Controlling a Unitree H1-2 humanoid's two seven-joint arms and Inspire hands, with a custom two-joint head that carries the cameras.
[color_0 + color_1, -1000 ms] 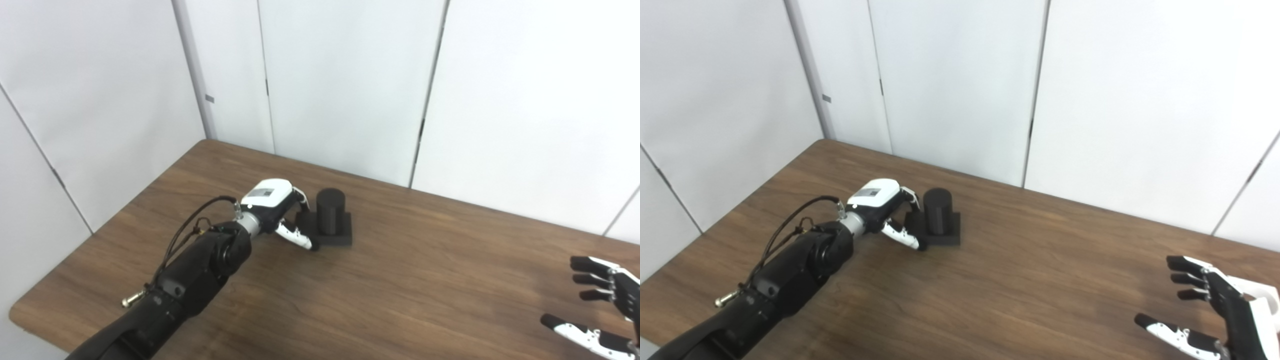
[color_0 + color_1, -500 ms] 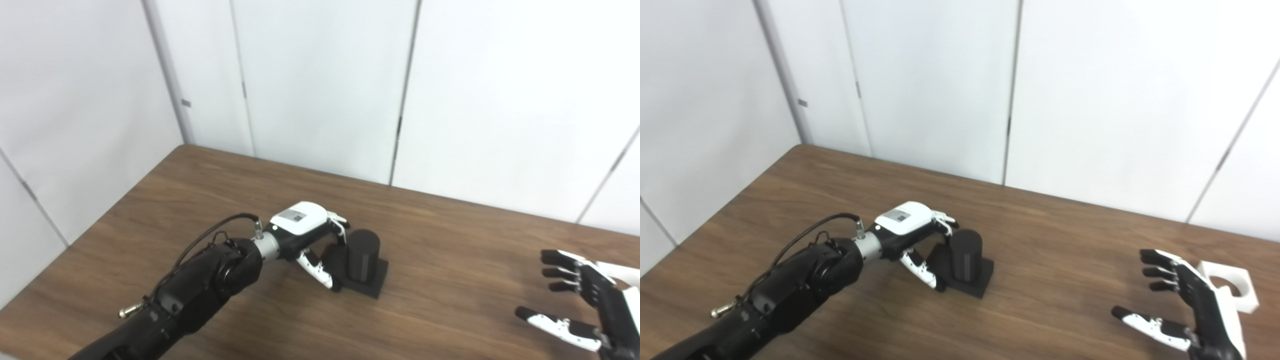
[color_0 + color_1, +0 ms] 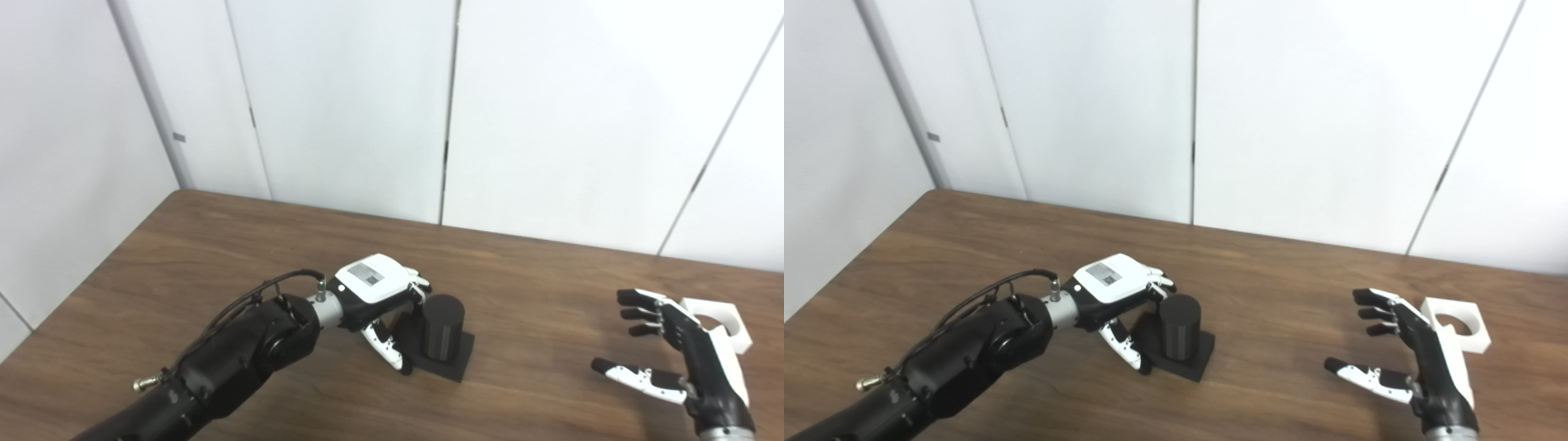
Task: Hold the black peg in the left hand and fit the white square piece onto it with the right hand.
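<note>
Left hand [image 3: 376, 300]: we see it low on the bench, fingers curved and spread around the black peg, thumb down at the near corner of the peg's base; we can't tell whether it has gripped yet, and the peg sits flat on the wood.
Right hand [image 3: 1409, 352]: we've got it hovering over the right side of the bench, palm turned inward, fingers and thumb splayed wide, holding nothing.
Bench [image 3: 539, 318]: we're looking at a dark brown wood-grain top, running from the left corner across to the right edge, white wall panels behind it.
Black peg [image 3: 1179, 327]: we see an upright black cylinder on a square black base, standing a little left of the middle of the bench, just beside the left hand's fingertips.
White square piece [image 3: 1456, 323]: we spot it lying flat on the far right of the bench, round hole facing up, partly hidden behind the right hand; whether the hand touches it, we can't say.
</note>
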